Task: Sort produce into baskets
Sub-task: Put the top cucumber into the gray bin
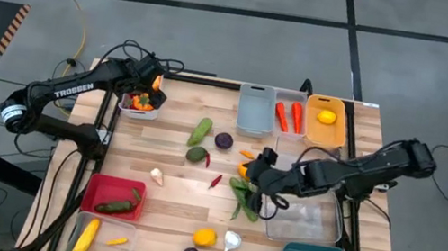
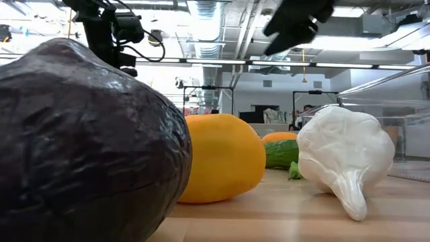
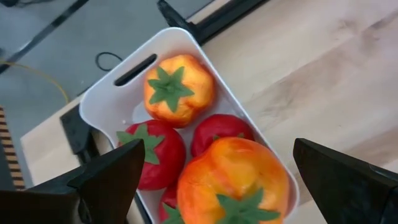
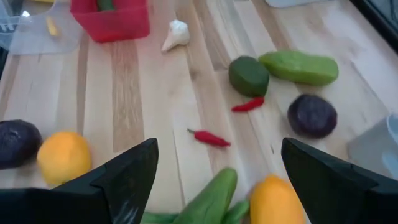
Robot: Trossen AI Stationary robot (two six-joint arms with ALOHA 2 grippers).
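Over the table's far-left corner, the left gripper (image 1: 147, 93) hangs with jaws spread wide above a white basket (image 3: 186, 43) packed with red and orange tomatoes (image 3: 231, 180), apparently the bin for that kind; mid-table, the right gripper (image 1: 258, 175) hovers, fingers parted and empty, over a green cucumber (image 4: 208, 199) and an orange fruit (image 4: 273, 202), probably choosing its next pick; loose chillies (image 4: 210, 138), purple rounds (image 4: 312, 114) and garlic (image 4: 175, 33) lie unsorted.
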